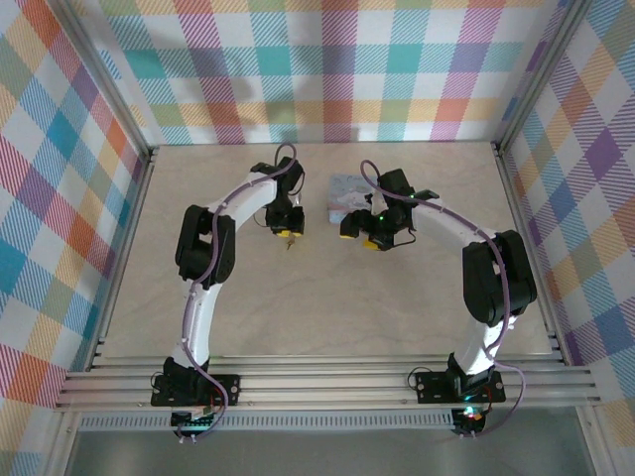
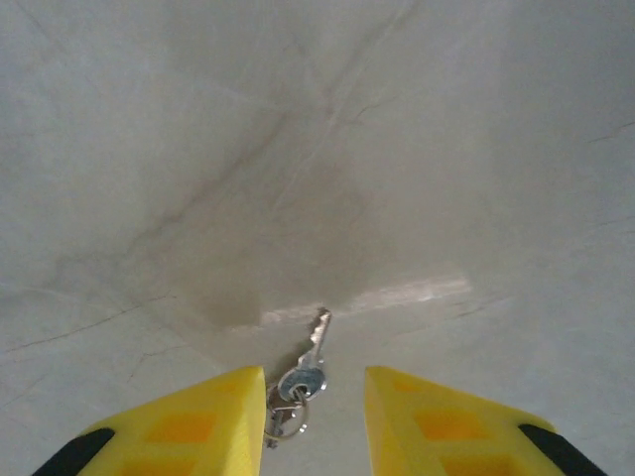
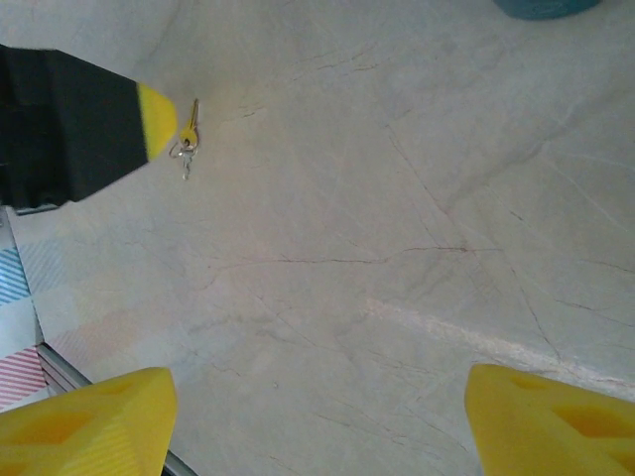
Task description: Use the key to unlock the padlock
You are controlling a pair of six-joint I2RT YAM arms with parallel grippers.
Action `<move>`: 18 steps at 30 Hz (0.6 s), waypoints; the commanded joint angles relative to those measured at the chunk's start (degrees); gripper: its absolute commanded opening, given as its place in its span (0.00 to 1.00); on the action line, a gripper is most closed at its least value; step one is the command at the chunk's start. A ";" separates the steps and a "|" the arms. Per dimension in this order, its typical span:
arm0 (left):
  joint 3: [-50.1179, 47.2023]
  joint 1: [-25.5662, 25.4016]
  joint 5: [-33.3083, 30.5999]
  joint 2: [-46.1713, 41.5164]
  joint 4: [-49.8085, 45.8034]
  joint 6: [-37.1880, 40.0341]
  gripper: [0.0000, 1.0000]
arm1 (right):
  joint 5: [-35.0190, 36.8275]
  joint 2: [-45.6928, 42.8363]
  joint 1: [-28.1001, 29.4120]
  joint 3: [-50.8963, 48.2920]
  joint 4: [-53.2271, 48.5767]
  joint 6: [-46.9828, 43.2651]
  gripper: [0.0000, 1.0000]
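Pale marbled bench lay under both arms, inside plaid walls. Between the yellow fingers of the left tool, which stood narrowly parted and clamped nothing that I could see, sat the key. Its ring was just beside one finger and its blade pointed ahead, away from the tool. That arm looked much the nearer; the right tool, spread wide and empty, had the key well ahead of it.
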 commanded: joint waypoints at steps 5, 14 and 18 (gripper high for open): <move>0.76 0.15 -0.08 1.76 -3.84 3.34 0.34 | 1.80 -0.88 -0.07 1.84 -2.33 -1.09 0.77; -4.39 -0.84 -3.25 0.44 -3.01 3.72 0.33 | 6.97 -2.73 -1.17 3.17 -4.06 -1.38 0.77; -7.51 -1.08 -3.30 -0.93 -1.23 3.82 0.22 | 8.35 -4.37 -2.82 3.06 -3.86 -0.87 0.77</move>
